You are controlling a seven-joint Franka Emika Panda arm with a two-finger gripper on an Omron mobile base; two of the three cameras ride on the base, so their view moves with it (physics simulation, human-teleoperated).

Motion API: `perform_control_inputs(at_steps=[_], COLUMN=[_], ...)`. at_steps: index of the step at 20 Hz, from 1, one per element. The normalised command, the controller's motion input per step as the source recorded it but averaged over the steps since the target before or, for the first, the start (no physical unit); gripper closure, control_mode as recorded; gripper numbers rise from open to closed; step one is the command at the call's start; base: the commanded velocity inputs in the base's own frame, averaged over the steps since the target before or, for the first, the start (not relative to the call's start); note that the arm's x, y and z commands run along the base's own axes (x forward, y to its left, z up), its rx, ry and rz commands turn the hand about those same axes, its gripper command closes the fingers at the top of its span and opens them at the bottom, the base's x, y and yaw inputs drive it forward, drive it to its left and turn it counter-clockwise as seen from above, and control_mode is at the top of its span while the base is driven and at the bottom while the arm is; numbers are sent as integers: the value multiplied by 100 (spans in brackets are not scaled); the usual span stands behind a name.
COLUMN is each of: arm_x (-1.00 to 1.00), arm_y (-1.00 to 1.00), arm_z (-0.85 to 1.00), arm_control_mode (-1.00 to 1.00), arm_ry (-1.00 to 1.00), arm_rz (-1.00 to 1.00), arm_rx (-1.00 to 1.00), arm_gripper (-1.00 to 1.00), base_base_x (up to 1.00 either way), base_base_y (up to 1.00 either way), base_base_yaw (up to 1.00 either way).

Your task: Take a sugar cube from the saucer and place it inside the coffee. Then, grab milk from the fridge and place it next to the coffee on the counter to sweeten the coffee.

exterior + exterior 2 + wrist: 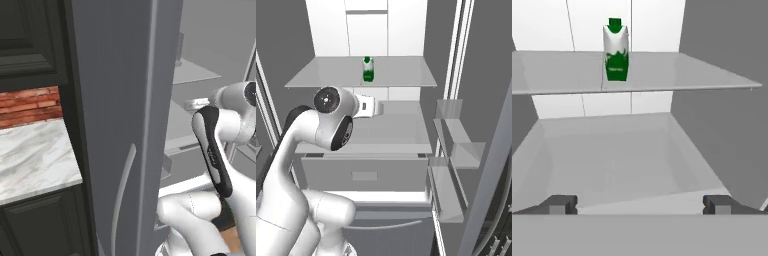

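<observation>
Gripper point(640, 205) spread wide, fingertips point(559, 205) far apart at the bottom corners of the hand view, grasping nothing and touching nothing. Pointed into the open fridge point(456, 60), over a lower shelf point(622, 165), flat, pale grey and matte. Milk point(616, 52) upright on the upper shelf point(557, 75), well apart from the gripper, above and beyond it: small boxy carton, white upper body, green lower band, green cap on top. Same carton point(368, 69) seen from the right base view near the middle of that thin, translucent-looking shelf, white back wall behind it. Clear door bins point(456, 145) stepped along the right side. In the left base view, smooth grey metallic fridge door point(125, 100) with a long curved handle point(122, 190), beside marbled counter point(35, 155) over dark panelled cabinets point(40, 225), red brick wall point(30, 105) behind.
</observation>
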Motion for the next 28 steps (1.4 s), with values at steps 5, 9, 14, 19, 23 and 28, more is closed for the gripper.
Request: perform_control_inputs(at_steps=[5, 9, 14, 19, 23, 28], arm_x=[40, 27, 44, 58, 40, 64], arm_y=[28, 25, 1, 6, 27, 9], arm_z=[100, 38, -17, 0, 0, 0], arm_control_mode=[-100, -100, -100, -100, -100, -100], arm_ry=[-4, 8, -1, 0, 0, 0], arm_rz=[2, -5, -4, -7, 0, 6], arm_rx=[-7, -6, 0, 6, 8, 3], arm_gripper=[-100, -100, -100, -100, -100, -100], base_base_x=[0, 0, 0, 0, 0, 0], base_base_y=[0, 0, 0, 0, 0, 0], base_base_yaw=[0, 0, 0, 0, 0, 0])
